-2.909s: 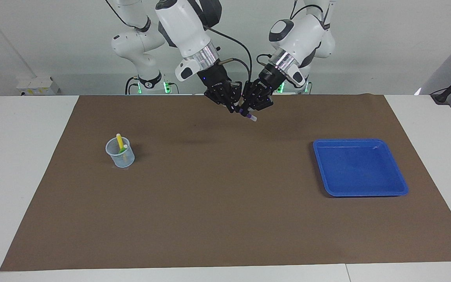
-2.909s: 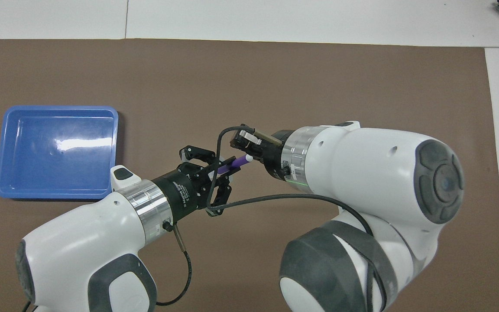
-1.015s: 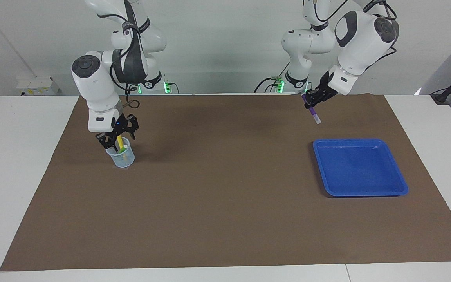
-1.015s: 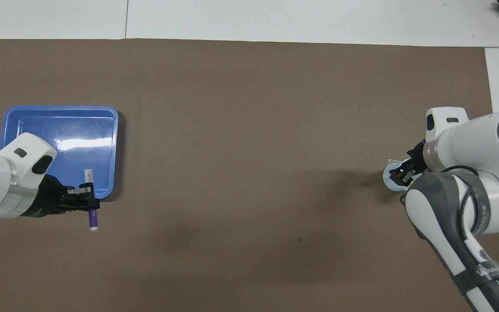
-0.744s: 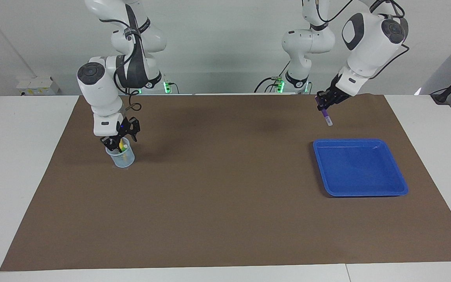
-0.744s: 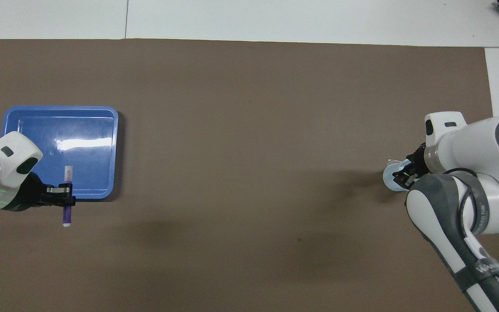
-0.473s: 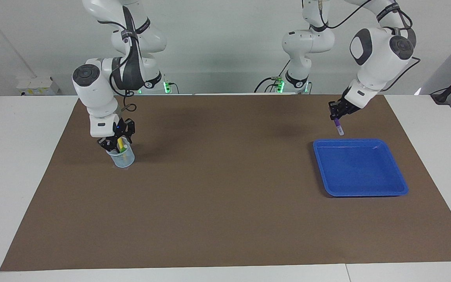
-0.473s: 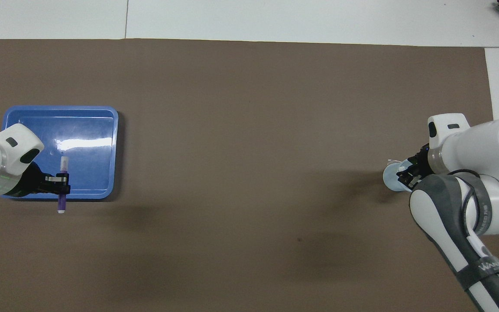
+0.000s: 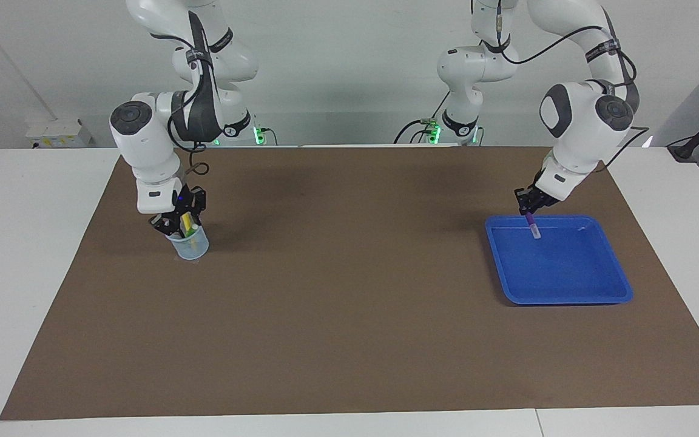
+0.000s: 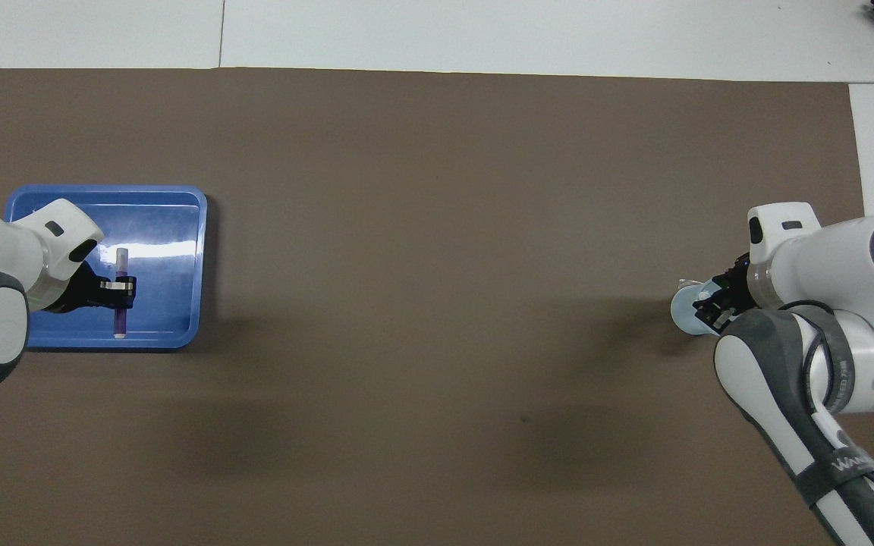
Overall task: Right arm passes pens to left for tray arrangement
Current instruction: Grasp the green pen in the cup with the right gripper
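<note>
The purple pen (image 9: 532, 227) hangs tip-down over the blue tray (image 9: 568, 300). My left gripper (image 9: 530, 213) is shut on it. In the overhead view the left gripper (image 10: 120, 292) and the purple pen (image 10: 121, 265) lie over the blue tray (image 10: 179, 343). My right gripper (image 9: 178, 223) is down at the mouth of the translucent cup (image 9: 192, 246), around the yellow pen (image 9: 186, 223). The green pen (image 9: 194, 229) stands beside it in the cup. From overhead the right gripper (image 10: 710, 307) covers most of the cup (image 10: 681, 312).
A brown mat (image 9: 337, 291) covers the table between the cup and the tray. White tabletop (image 9: 28, 255) borders it at both ends.
My left gripper has carried the purple pen from over the mat down to over the tray. My right gripper has moved from over the mat down to the cup, around the yellow pen.
</note>
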### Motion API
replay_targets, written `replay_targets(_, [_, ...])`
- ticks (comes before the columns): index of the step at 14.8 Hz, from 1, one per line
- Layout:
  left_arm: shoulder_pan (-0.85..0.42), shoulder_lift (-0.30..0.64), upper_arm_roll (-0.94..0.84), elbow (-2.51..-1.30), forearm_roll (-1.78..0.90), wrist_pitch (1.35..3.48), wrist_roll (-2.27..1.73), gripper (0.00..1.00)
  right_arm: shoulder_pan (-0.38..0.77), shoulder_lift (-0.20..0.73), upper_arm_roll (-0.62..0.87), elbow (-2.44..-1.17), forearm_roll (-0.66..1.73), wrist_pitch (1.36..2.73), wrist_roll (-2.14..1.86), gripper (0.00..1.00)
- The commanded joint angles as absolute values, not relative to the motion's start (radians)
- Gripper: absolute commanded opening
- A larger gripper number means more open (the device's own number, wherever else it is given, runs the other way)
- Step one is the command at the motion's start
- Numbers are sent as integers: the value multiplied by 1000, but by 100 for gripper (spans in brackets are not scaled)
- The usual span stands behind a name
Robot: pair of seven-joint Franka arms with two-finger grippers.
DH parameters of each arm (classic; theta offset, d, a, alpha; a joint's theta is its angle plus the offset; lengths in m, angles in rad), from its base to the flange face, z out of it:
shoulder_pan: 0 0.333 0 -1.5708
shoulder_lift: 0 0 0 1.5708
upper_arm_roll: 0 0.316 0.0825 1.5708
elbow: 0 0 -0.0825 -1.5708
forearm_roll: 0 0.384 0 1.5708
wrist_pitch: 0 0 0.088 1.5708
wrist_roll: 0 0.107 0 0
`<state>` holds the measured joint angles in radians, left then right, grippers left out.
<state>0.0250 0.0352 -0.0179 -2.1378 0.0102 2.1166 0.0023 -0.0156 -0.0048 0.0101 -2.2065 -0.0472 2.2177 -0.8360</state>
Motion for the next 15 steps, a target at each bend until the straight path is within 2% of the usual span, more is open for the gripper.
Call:
replay_targets(1, [41,103,-28,-2118,32,2184,15,0,-31,-3,25,-2220,-71,2247,-845,52])
replay_targets(2, [41,121,-28,-2115,32,2206,14,0,-32,-2,25,-2218,-71,2246,-847,48])
replay_targets(6, [43,176,-26,-2109,32,2278,14,0,-35,-3,25,-2218,-69,2235,-844,0])
replay_targets(9, [44,219,-26,-2109,32,2338,12,0,-57,-3,23,-2188,-60,2183,-807,0])
replay_targets(15, [49,250,-28,-2128,34,2410,17,0,-67,-38,20,-1958,-49,1932,-746,0])
